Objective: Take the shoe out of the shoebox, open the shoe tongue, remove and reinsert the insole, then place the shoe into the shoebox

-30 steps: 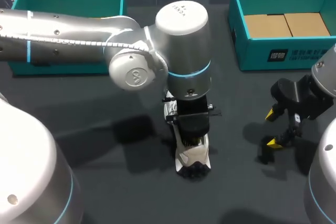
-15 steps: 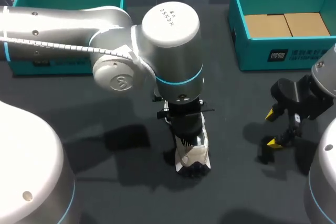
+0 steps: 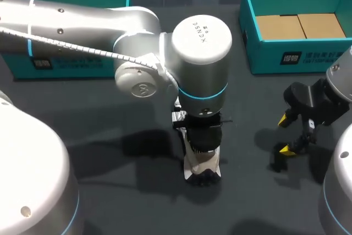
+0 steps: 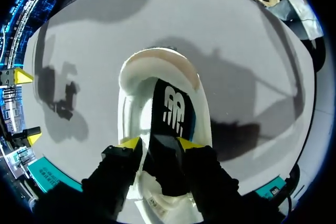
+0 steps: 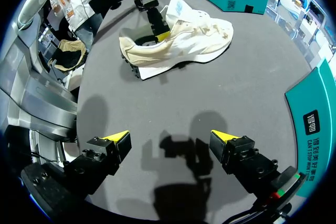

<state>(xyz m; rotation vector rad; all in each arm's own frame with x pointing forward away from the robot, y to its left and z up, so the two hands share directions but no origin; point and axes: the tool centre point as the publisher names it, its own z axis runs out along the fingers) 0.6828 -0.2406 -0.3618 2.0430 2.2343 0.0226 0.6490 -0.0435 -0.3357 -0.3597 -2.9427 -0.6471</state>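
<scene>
**Shoe out of box, insole step in hand; return to box outstanding**

The shoe (image 3: 203,164) stood on the dark, matte tabletop (image 3: 137,202), well apart from both teal shoeboxes, so removal from the box was judged complete. The left arm (image 3: 201,53) stood directly above it, with the left jaws lowered into the shoe's opening. In the left wrist view the jaws were narrow, their yellow fingertips (image 4: 129,143) pressed from two sides on the black insole (image 4: 170,106). From the jaws the insole ran ahead to the rounded heel. A pale flap (image 5: 178,8) stood up beside the left jaws, judged to be the opened tongue. Whether the insole was going out or going back in could not be told. Placing the shoe into the box remained to be done.

The right arm (image 3: 324,103) hung off to the side. The right jaws were spread wide with nothing between them, the shoe lying well ahead of them.

Materials: the shoe's upper was cream, soft-looking fabric over a thick white sole with dark lugs at one end. The insole was thin, flexible and black, with a white mark and a teal edge. The nearer shoebox (image 3: 297,56), beyond the right jaws, was rigid card with plain brown card in its base. The other shoebox (image 3: 71,64) stood far beyond the left jaws.
</scene>
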